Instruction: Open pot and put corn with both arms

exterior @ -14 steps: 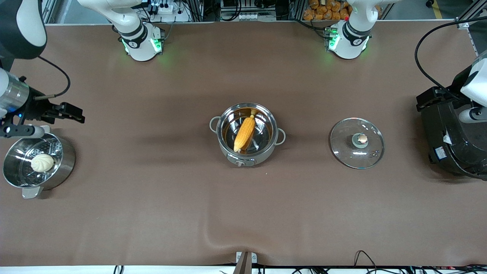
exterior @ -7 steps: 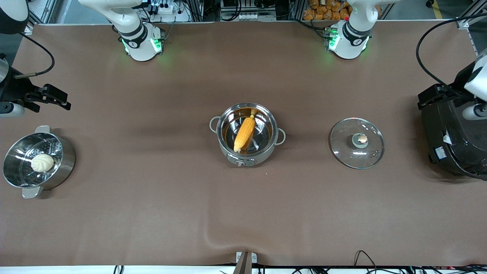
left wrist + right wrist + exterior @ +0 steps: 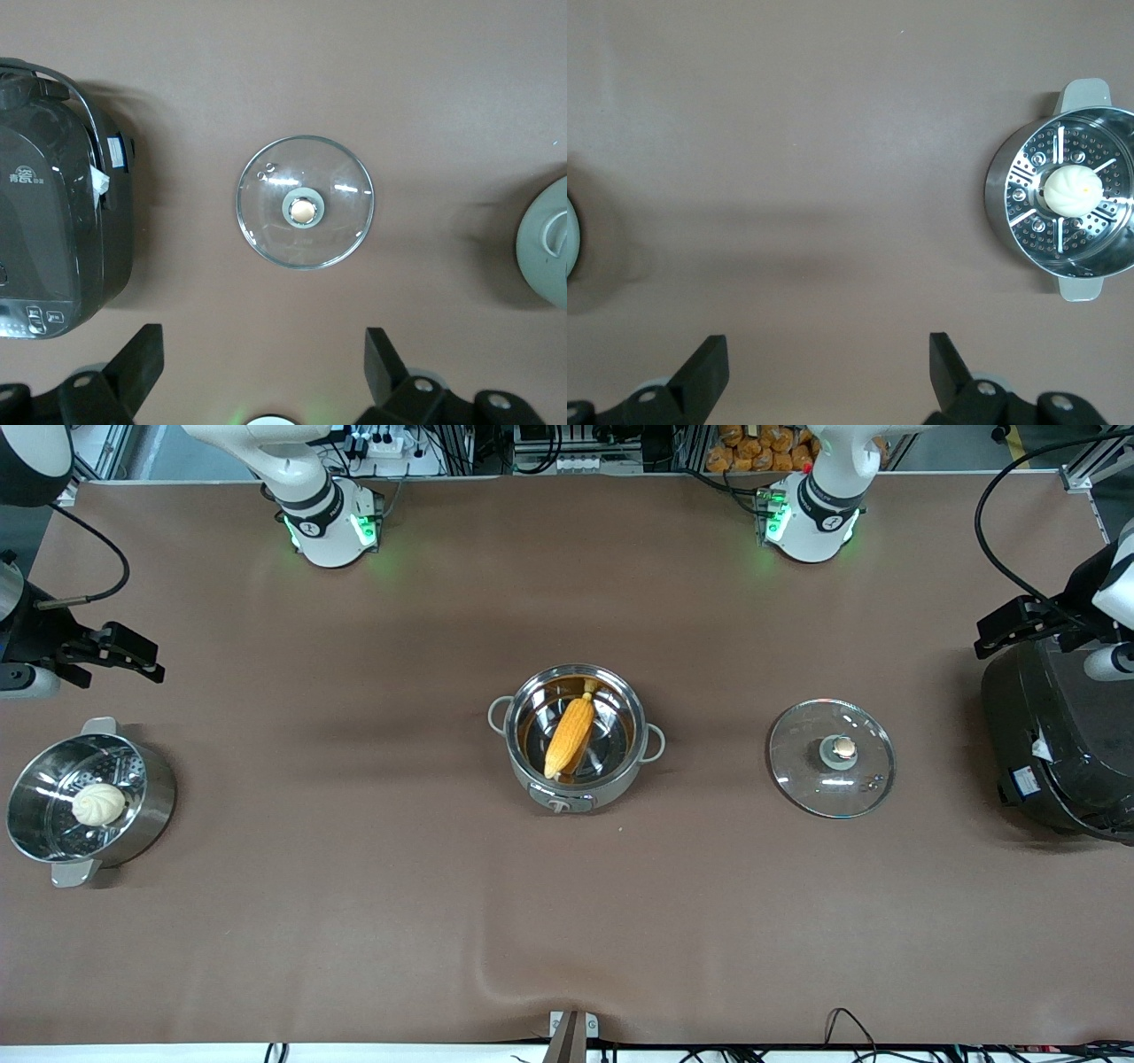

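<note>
I am seeing the pot (image 3: 576, 737) sitting uncovered at the middle of the table (image 3: 354, 921), with the corn (image 3: 569, 736) lying slantwise inside it, its pointed tip toward the front knob. The glass lid (image 3: 831, 757) is lying flat on the table, knob up, between the pot and the black rice cooker (image 3: 1059, 744), apart from both.

I am holding the left gripper (image 3: 263, 359) up in the air at its own end of the table, over the bare cloth just beside the rice cooker (image 3: 58, 204); its fingers (image 3: 142, 354) are standing wide apart with nothing between them. From it the glass lid (image 3: 305, 202) is lying straight ahead, and the pot's grey rim (image 3: 547, 239) is showing well off to one side.

The right gripper (image 3: 828, 363) is hanging over bare table at the right arm's end, its fingers (image 3: 707, 359) likewise spread and gripping nothing. The steel steamer pot (image 3: 1063, 204) with the white bun (image 3: 1072, 188) in it is sitting off to the side of this gripper, well apart from it. In the front view the right gripper (image 3: 133, 655) is showing above the steamer pot (image 3: 89, 802).
</note>
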